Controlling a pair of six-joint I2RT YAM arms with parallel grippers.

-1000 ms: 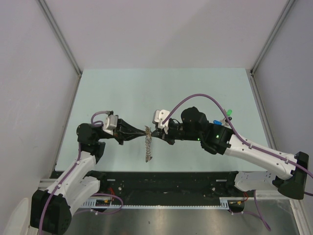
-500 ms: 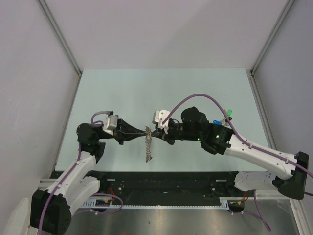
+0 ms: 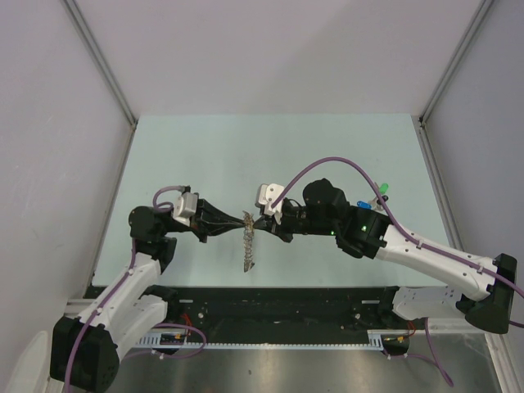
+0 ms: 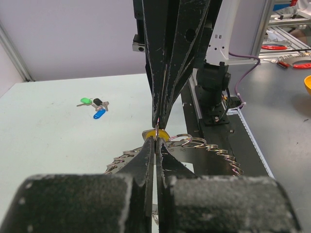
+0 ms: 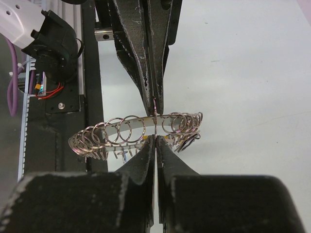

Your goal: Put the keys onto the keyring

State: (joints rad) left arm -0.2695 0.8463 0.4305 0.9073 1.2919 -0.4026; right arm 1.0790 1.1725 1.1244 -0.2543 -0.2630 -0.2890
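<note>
Just in from the middle of the counter's [image 3: 246, 147] near edge, the two arms meet nose to nose. The left gripper [image 4: 156, 141] has its jaws pressed tight together with no gap, and the right gripper [image 5: 155, 141] facing it is squeezed shut just the same. Their tips almost touch at one spot on the keyring [image 3: 248, 246], and each pair nips the thin metal there. The keyring is a grey loop strung with many small wire rings. From above it shows edge-on, trailing from the jaws toward the near edge. A yellow key cap [image 4: 149, 133] sits right against the left tips, on the keyring side. I cannot tell whether the jaws pinch it as well. Farther off, toward the counter's right edge and well apart from the jaws, three loose keys lie together. The green key [image 4: 86, 101] and the black key [image 4: 97, 101] are side by side, and the blue key [image 4: 99, 114] is just beside them.
</note>
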